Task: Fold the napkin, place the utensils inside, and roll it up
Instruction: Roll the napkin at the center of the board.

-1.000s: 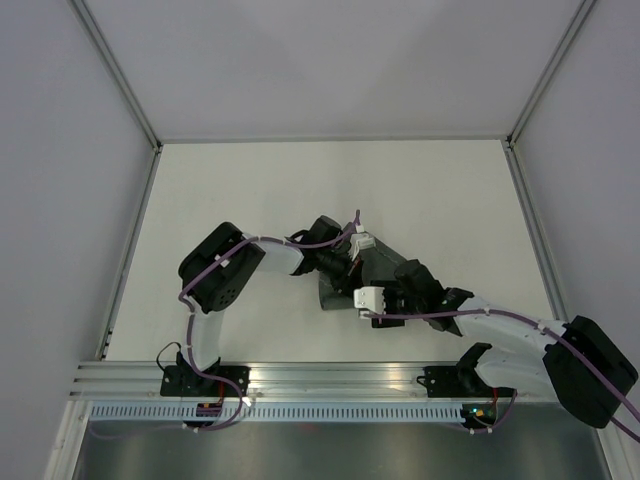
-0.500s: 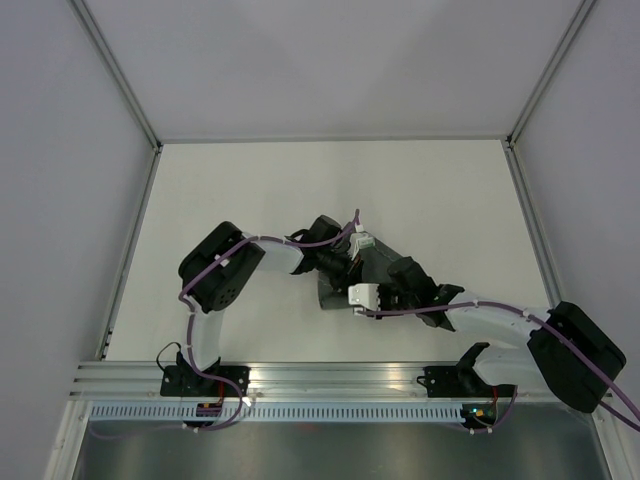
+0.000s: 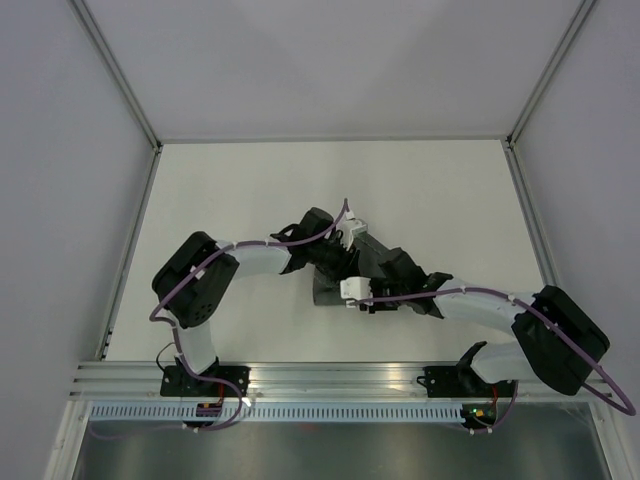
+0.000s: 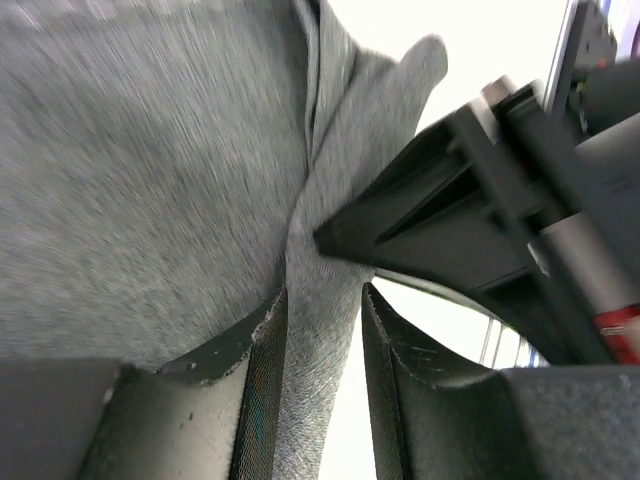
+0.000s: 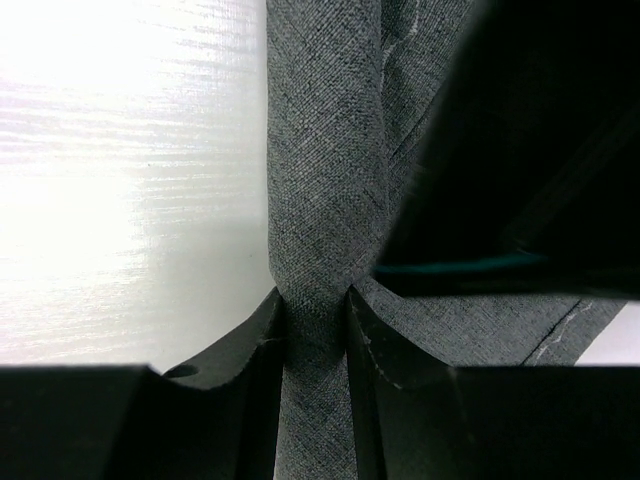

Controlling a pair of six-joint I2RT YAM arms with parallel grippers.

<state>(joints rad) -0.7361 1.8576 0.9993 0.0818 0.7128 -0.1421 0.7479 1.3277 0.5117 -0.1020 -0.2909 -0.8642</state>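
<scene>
You've got one napkin (image 3: 327,290) in the middle of the table (image 3: 240,190), a bit toward the near edge, with two grippers on it. Your right gripper (image 5: 315,300) is pinching a fold tight. Your left gripper (image 4: 322,300) has a fold between its parted fingers, but I can't tell if it's squeezing.

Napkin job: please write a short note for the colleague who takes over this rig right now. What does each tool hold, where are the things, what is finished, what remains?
Left tool: jaws apart around a fold of the napkin, apparently not clamped.
Right tool: shut on a napkin fold.
Napkin: bunched on the table between both tools, partly hidden by them.
Utensils: none visible in any view.
Done: folding has begun; how far is unclear.
To do: finish the fold, place utensils inside, roll up.
</scene>
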